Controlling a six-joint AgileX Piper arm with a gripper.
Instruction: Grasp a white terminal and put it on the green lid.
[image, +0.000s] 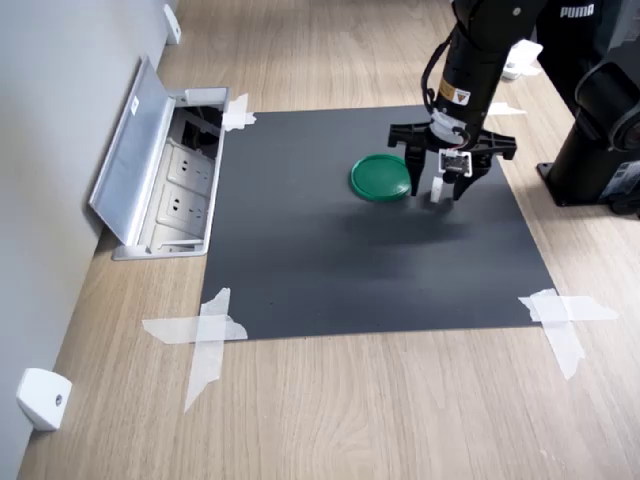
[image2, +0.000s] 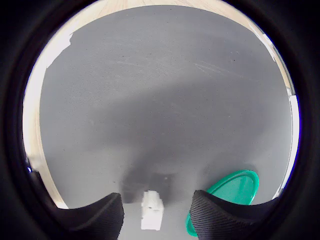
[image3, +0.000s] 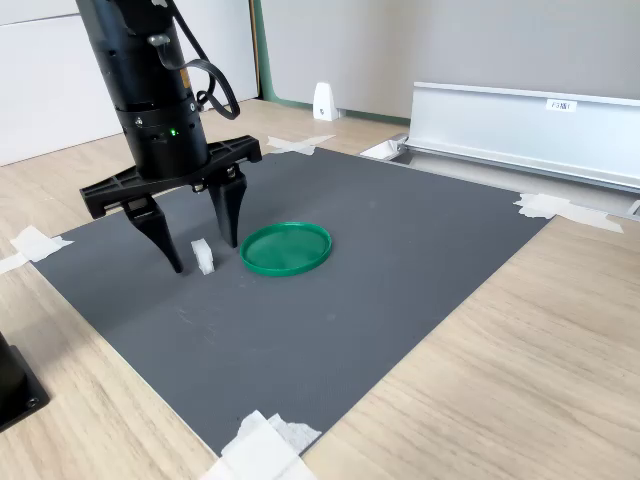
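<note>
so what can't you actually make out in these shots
- White terminal: too small in the exterior views to show any detail; its base is cut off by the frame edge in the wrist view.
- Green lid: in the wrist view, partly hidden behind a finger.
- Gripper: open around the terminal; whether the fingers touch the mat is unclear.
- Floor socket box: its interior is dark and too small in the first exterior view.

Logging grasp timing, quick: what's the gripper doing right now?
Gripper: open, fingers straddling the white terminal on the mat, not yet closed on it; holding nothing.
</note>
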